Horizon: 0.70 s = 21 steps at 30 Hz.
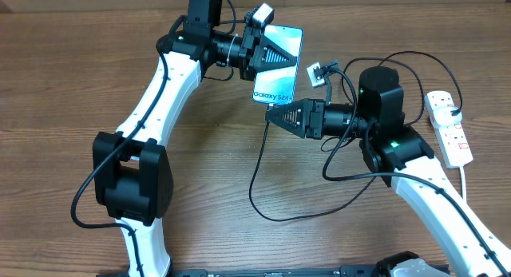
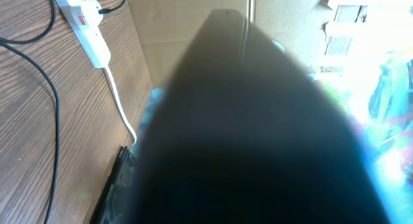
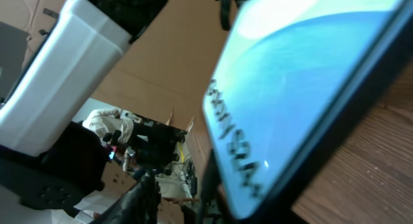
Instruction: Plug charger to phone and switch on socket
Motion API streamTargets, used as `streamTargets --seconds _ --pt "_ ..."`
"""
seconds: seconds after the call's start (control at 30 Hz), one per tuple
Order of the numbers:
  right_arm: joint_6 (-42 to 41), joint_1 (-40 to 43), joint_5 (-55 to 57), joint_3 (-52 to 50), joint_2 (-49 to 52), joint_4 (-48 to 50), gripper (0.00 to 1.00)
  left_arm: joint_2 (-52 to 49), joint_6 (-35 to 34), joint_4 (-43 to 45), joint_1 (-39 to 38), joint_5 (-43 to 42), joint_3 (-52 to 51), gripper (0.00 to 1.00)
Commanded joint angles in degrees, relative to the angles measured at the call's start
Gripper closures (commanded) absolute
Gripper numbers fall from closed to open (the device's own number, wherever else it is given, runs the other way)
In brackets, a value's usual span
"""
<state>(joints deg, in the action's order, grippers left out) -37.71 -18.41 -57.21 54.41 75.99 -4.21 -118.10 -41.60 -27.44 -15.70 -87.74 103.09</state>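
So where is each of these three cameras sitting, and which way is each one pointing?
Overhead: above the table, facing straight down; both arms show, the left gripper gripping the phone, the right gripper near its lower end.
Left wrist: on the left arm, facing the phone's dark back, the socket beyond; no fingers discernible.
Right wrist: on the right arm, facing across at the phone's screen and the left arm's white link.
Shared: all three see the phone; overhead and left wrist see the socket.

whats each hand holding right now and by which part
The left hand grips the phone across its upper half, above the lettering. The right hand sits at the phone's bottom edge by the charger; a grip there cannot be told.
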Motion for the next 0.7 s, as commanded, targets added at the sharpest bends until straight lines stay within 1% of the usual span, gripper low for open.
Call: streamTargets --seconds 0.0,0.1,0.3,0.4,0.43,0.47,0.5,0.6,0.67 --pt "-0.44 0.04 0.55 0.31 1.09 0.33 0.64 0.37 -0.2 0.22 0.24 -2.84 0.28 0.96" --pt "-0.42 0.04 0.55 0.31 1.25 0.33 0.7 0.37 -0.2 0.24 0.24 -2.84 0.28 0.96" --pt "-0.42 0.04 0.76 0.31 1.25 0.33 0.72 0.37 -0.17 0.24 0.24 -2.8 0.28 0.96" --pt "-0.42 0.04 1.2 0.31 1.25 0.37 0.79 0.37 -0.17 0.24 0.24 -2.78 0.28 0.96" --pt "-0.42 0.04 1.2 0.31 1.25 0.39 0.82 0.37 -0.17 0.24 0.24 -2.78 0.28 0.96" --pt "-0.44 0.04 1.2 0.31 1.25 0.37 0.88 0.37 -0.17 0.24 0.24 -2.78 0.28 0.96" --pt "-0.44 0.04 1.2 0.31 1.25 0.39 0.91 0.37 -0.17 0.24 0.24 -2.78 0.28 0.96" --pt "-0.44 0.04 1.2 0.31 1.25 0.59 0.96 0.37 -0.13 0.26 0.24 -2.69 0.28 0.96" --pt "-0.44 0.04 1.18 0.31 1.25 1.03 0.96 0.37 -0.04 0.26 0.24 -2.47 0.28 0.96"
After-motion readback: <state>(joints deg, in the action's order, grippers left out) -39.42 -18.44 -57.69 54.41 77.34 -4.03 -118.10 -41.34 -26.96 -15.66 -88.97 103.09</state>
